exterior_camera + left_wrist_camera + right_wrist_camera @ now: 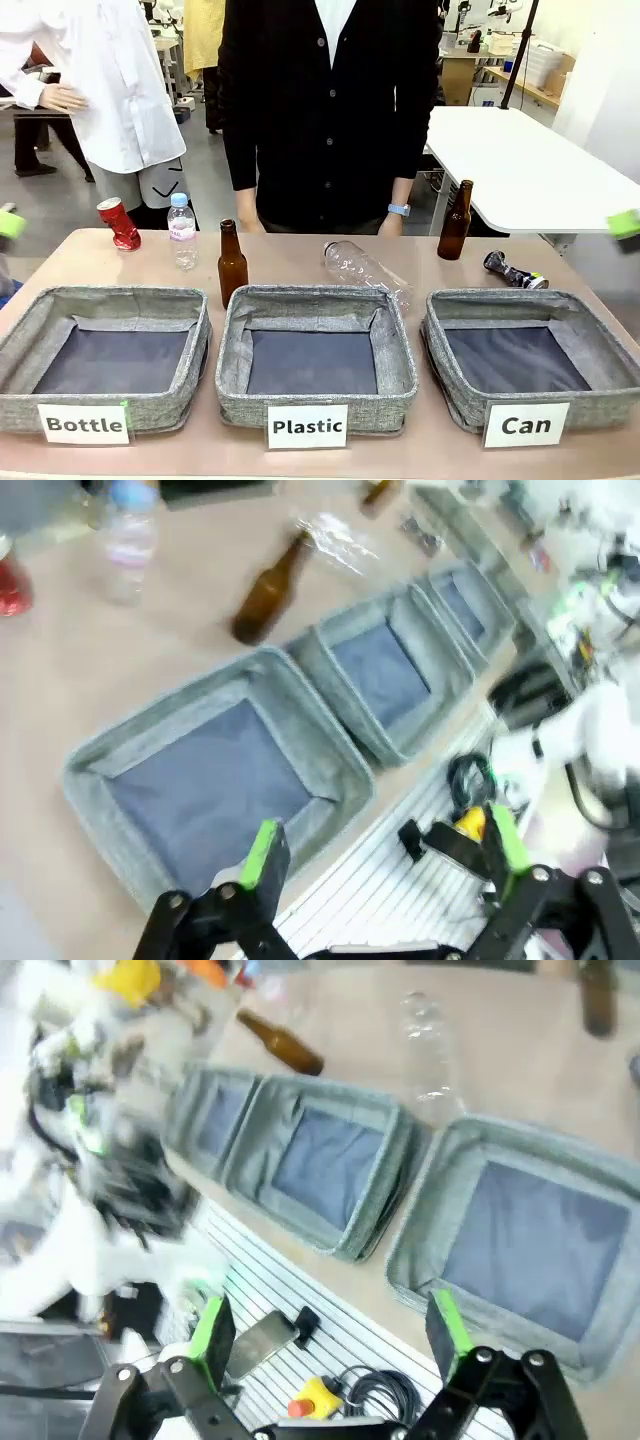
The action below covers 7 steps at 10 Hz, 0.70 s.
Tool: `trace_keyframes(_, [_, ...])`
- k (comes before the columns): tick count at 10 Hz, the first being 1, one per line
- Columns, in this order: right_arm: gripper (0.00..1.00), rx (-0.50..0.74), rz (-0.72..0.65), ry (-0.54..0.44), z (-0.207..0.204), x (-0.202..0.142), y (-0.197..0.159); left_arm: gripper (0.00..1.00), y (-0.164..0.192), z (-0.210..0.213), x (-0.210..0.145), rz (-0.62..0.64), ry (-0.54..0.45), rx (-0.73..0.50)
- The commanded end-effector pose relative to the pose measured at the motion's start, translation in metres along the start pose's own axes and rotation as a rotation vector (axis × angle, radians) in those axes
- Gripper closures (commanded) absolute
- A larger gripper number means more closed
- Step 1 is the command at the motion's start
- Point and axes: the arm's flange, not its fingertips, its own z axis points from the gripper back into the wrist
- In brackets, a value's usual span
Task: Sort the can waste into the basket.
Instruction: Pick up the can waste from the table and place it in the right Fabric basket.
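"Bottle" label, "Plastic" label, "Can" basket.

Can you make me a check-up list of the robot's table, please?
Surface: tan table, three baskets in a row.
Job's things: red can standing far left; dark can lying behind Can basket, nothing inside it.
Clutter: left brown bottle, right brown bottle, upright plastic bottle, lying plastic bottle, Bottle basket, Plastic basket.
Grippers: left gripper and right gripper open, holding nothing.
Cables: black cable coil on robot's side.
Surroundings: person in black cardigan opposite.
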Motion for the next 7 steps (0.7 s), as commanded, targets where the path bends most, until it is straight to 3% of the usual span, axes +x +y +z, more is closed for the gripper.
trace_keyframes(1, [0.0, 0.102, -0.169, -0.123, 0.026, -0.02, -0.073, 0.0, 0.068, 0.033, 0.005, 0.187, -0.229, -0.087])
trace_keyframes(3, [0.0, 0.183, -0.308, -0.224, 0.058, -0.04, -0.128, 0.0, 0.112, 0.044, -0.019, 0.341, -0.342, -0.199])
trace_keyframes(4, [0.0, 0.208, -0.413, -0.314, 0.068, -0.046, -0.156, 0.0, 0.134, 0.047, -0.028, 0.406, -0.375, -0.175])
trace_keyframes(7, [0.0, 0.248, -0.49, -0.428, 0.07, -0.05, -0.185, 0.0, 0.125, 0.02, -0.028, 0.531, -0.436, -0.137])
